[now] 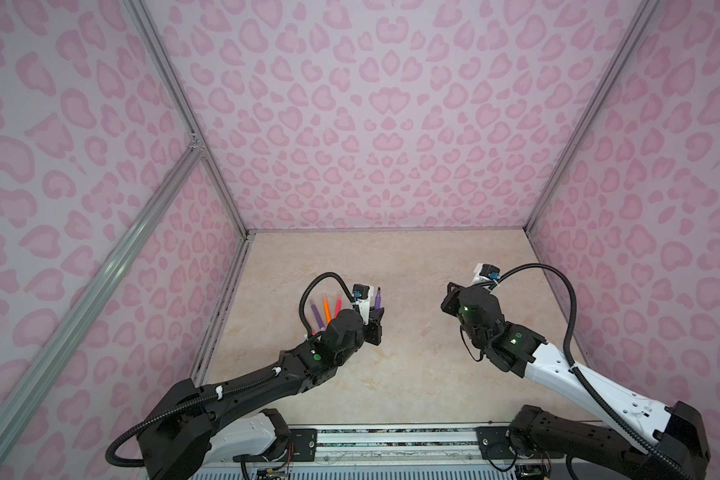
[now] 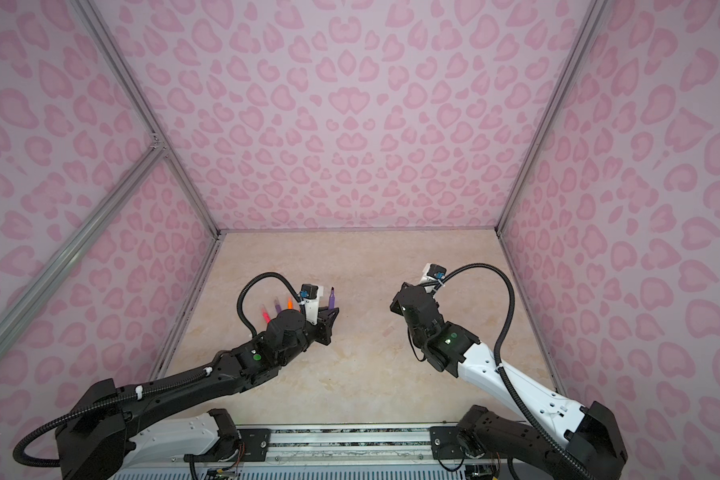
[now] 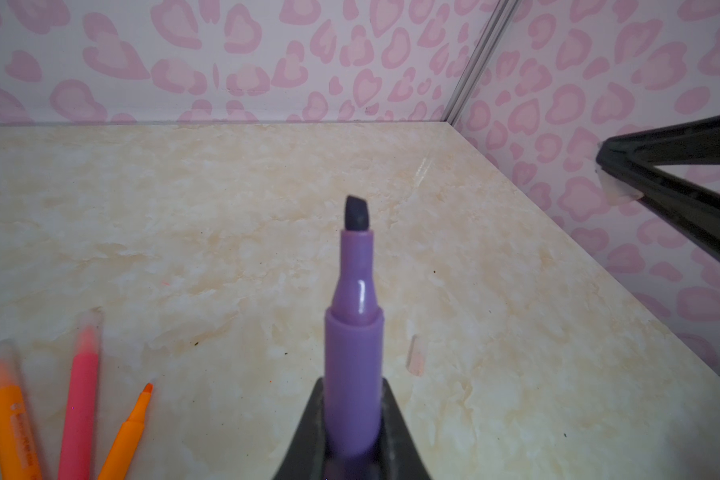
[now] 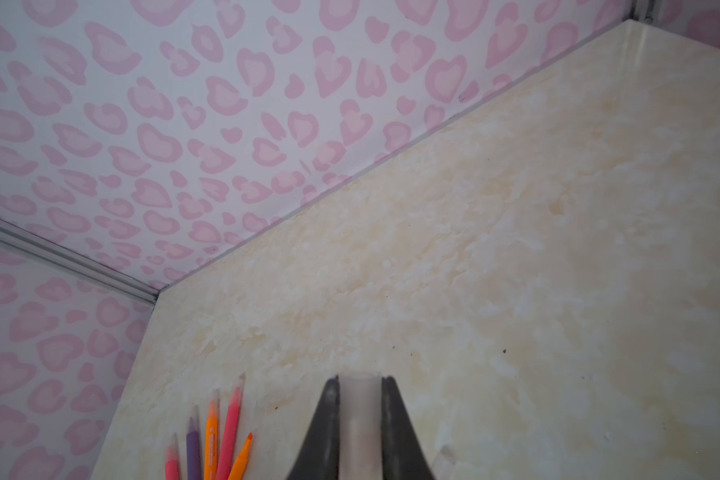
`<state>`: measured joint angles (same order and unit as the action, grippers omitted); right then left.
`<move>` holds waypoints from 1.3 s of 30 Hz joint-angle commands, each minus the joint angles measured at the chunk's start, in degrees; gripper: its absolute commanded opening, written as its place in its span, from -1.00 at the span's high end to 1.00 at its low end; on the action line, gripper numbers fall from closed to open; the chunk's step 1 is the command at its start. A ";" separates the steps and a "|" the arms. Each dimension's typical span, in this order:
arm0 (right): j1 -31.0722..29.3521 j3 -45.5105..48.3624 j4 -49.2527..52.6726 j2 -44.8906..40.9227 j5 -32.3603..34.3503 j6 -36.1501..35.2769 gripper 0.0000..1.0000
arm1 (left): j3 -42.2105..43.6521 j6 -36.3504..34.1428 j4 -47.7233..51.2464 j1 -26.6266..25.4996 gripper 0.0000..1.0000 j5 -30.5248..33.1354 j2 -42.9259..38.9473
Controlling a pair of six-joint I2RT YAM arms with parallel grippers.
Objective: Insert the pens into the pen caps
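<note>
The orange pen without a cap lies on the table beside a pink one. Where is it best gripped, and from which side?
Probably on the barrel just behind the taper, coming down from above. The uncapped orange pen lies flat, and its tip end splays away from the pink pen, so there is room beside it and the tip stays free.
</note>
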<state>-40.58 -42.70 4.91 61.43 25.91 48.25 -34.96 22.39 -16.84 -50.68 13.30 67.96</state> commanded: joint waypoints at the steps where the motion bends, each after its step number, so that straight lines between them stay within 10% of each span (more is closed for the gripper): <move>1: 3.79 5.25 -7.28 1.94 -8.98 0.39 1.00 | -1.56 -0.23 -2.75 -0.04 0.93 -6.60 1.78; 5: 10.60 3.59 -7.32 7.04 -21.24 1.71 1.00 | -3.35 0.19 -3.11 -0.04 0.93 -11.98 5.37; 16: 9.66 5.10 -12.36 6.36 -24.61 0.77 1.00 | -8.59 3.70 -4.89 -0.49 0.93 -27.11 16.18; 39: -0.57 8.95 -24.92 2.00 -21.11 -3.36 1.00 | -8.10 8.33 -9.07 -2.32 0.93 -29.09 19.37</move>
<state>-40.47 -33.54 -17.78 63.05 3.49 45.58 -42.61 30.52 -23.88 -53.01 -15.84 87.26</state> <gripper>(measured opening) 0.142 0.174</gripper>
